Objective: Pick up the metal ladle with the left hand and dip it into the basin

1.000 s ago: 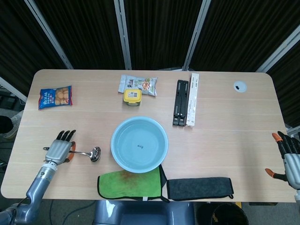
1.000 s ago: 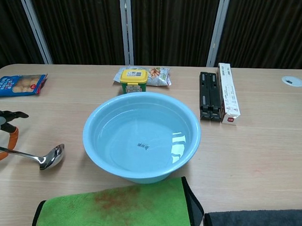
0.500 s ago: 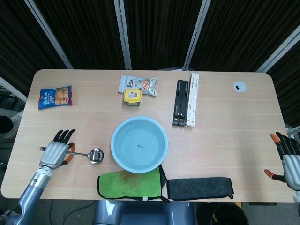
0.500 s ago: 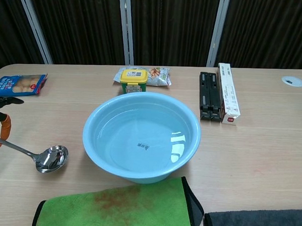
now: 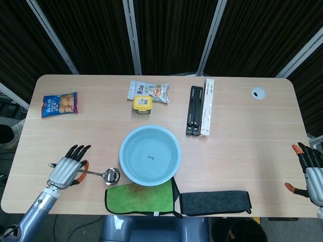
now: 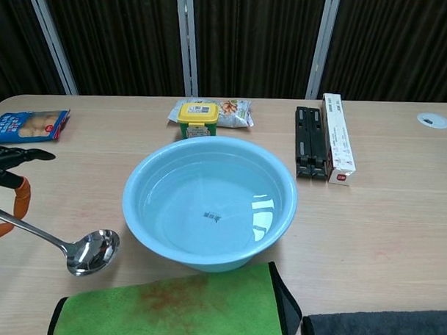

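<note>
On the left side of the counter (image 5: 242, 141):
Snack bag: a blue snack bag (image 5: 59, 104) is laid flat near the far left edge.
Left hand: the left hand (image 5: 67, 170) is seen near the front left corner; its fingers (image 5: 76, 151) are stretched forward while the handle of the ladle is held under the palm. In the chest view only the dark fingertips and an orange part are seen at the left border.
Metal ladle: the metal ladle (image 6: 74, 247) is held by its handle; its bowl is found just beside the left front of the basin and just above the green cloth. Whether the bowl touches the counter cannot be told.
Basin: a light blue basin (image 5: 150, 155) with water is placed in the middle.
Green cloth: a green cloth (image 5: 139, 197) is laid in front of the basin, under its near rim.
Yellow tub: a yellow tub (image 5: 143, 104) is set behind the basin.
Black cloth: a black cloth (image 5: 215, 201) is folded to the right of the green one.
Right hand: the right hand (image 5: 310, 171) is seen at the right edge, with fingers apart and nothing held.
</note>
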`<state>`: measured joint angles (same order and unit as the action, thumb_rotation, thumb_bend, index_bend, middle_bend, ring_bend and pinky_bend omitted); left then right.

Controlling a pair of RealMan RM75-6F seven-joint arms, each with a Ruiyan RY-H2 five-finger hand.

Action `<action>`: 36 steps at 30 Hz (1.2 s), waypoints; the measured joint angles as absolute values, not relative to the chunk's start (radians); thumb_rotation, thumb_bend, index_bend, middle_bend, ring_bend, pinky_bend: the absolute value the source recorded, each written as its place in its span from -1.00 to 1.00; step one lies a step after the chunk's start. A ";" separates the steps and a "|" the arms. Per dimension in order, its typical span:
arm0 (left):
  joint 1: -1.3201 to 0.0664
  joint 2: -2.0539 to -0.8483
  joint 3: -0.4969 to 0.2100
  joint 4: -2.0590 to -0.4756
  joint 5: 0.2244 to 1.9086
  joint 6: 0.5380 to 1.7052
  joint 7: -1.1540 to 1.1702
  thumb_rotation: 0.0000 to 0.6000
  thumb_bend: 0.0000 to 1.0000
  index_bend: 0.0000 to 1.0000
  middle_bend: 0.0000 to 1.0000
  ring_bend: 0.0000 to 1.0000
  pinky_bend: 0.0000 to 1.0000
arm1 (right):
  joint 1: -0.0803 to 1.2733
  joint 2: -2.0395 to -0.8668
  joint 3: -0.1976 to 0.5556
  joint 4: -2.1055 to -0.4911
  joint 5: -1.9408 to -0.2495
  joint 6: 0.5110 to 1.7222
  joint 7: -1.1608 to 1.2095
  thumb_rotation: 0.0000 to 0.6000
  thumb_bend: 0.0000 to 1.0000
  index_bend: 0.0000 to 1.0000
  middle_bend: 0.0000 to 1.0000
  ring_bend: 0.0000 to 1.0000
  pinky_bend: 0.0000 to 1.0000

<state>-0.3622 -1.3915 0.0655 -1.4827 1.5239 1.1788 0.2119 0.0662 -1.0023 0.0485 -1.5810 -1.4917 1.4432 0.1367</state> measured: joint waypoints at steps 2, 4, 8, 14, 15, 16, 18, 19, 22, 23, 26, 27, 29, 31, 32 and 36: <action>-0.372 -1.386 0.075 -1.513 1.544 1.166 0.211 1.00 -0.19 0.11 -1.00 -1.00 -1.00 | 0.062 -1.000 0.047 -1.581 -1.498 1.453 0.144 1.00 -1.00 -1.00 -1.00 -1.00 -1.00; -0.385 -1.383 0.084 -1.542 1.559 1.143 0.209 1.00 -0.19 0.11 -1.00 -1.00 -1.00 | 0.059 -0.998 0.046 -1.580 -1.506 1.461 0.150 1.00 -1.00 -1.00 -1.00 -1.00 -1.00; -0.419 -1.385 0.098 -1.597 1.590 1.089 0.198 1.00 -0.19 0.11 -1.00 -1.00 -1.00 | 0.057 -0.995 0.040 -1.579 -1.521 1.466 0.157 1.00 -1.00 -1.00 -1.00 -1.00 -1.00; -0.472 -1.417 0.103 -1.660 1.624 1.023 0.194 1.00 -0.19 0.11 -1.00 -1.00 -1.00 | 0.049 -0.992 0.037 -1.579 -1.529 1.482 0.162 1.00 -1.00 -1.00 -1.00 -1.00 -1.00; -0.477 -1.421 0.102 -1.666 1.626 1.019 0.195 1.00 -0.19 0.11 -1.00 -1.00 -1.00 | 0.047 -0.991 0.037 -1.580 -1.530 1.486 0.163 1.00 -1.00 -1.00 -1.00 -1.00 -1.00; -0.483 -1.425 0.099 -1.673 1.628 1.015 0.196 1.00 -0.19 0.12 -1.00 -1.00 -1.00 | 0.045 -0.989 0.037 -1.581 -1.531 1.489 0.164 1.00 -1.00 -1.00 -1.00 -1.00 -1.00; -0.490 -1.431 0.094 -1.683 1.631 1.012 0.195 1.00 -0.19 0.12 -1.00 -1.00 -1.00 | 0.045 -0.987 0.038 -1.580 -1.528 1.488 0.170 1.00 -1.00 -1.00 -1.00 -1.00 -1.00; -0.497 -1.434 0.088 -1.691 1.633 1.010 0.196 1.00 -0.19 0.12 -1.00 -1.00 -1.00 | 0.045 -0.987 0.038 -1.578 -1.527 1.487 0.172 1.00 -1.00 -1.00 -1.00 -1.00 -1.00; -0.510 -1.438 0.068 -1.706 1.633 1.010 0.202 1.00 -0.19 0.13 -1.00 -1.00 -1.00 | 0.045 -0.987 0.036 -1.572 -1.530 1.486 0.177 1.00 -1.00 -1.00 -1.00 -1.00 -1.00; -0.514 -1.439 0.061 -1.710 1.633 1.012 0.205 1.00 -0.19 0.13 -1.00 -1.00 -1.00 | 0.046 -0.987 0.036 -1.571 -1.530 1.484 0.178 1.00 -1.00 -1.00 -1.00 -1.00 -1.00; -0.527 -1.440 0.041 -1.720 1.633 1.017 0.223 1.00 -0.19 0.13 -1.00 -1.00 -1.00 | 0.048 -0.986 0.037 -1.570 -1.528 1.479 0.180 1.00 -1.00 -1.00 -1.00 -1.00 -1.00; -0.530 -1.439 0.035 -1.722 1.632 1.018 0.227 1.00 -0.20 0.14 -1.00 -1.00 -1.00 | 0.048 -0.987 0.038 -1.570 -1.526 1.478 0.180 1.00 -1.00 -1.00 -1.00 -1.00 -1.00; -0.535 -1.436 0.021 -1.728 1.629 1.024 0.235 1.00 -0.20 0.15 -1.00 -1.00 -1.00 | 0.049 -0.987 0.038 -1.570 -1.522 1.474 0.179 1.00 -1.00 -1.00 -1.00 -1.00 -1.00; -0.541 -1.432 0.006 -1.735 1.628 1.037 0.238 1.00 -0.20 0.15 -1.00 -1.00 -1.00 | 0.051 -0.988 0.039 -1.569 -1.520 1.469 0.176 1.00 -1.00 -1.00 -1.00 -1.00 -1.00; -0.543 -1.429 0.000 -1.737 1.629 1.044 0.236 1.00 -0.19 0.15 -1.00 -1.00 -1.00 | 0.053 -0.989 0.040 -1.569 -1.517 1.464 0.173 1.00 -1.00 -1.00 -1.00 -1.00 -1.00; -0.548 -1.419 -0.019 -1.729 1.623 1.063 0.234 1.00 -0.20 0.16 -1.00 -1.00 -1.00 | 0.058 -0.992 0.041 -1.572 -1.511 1.452 0.164 1.00 -1.00 -1.00 -1.00 -1.00 -1.00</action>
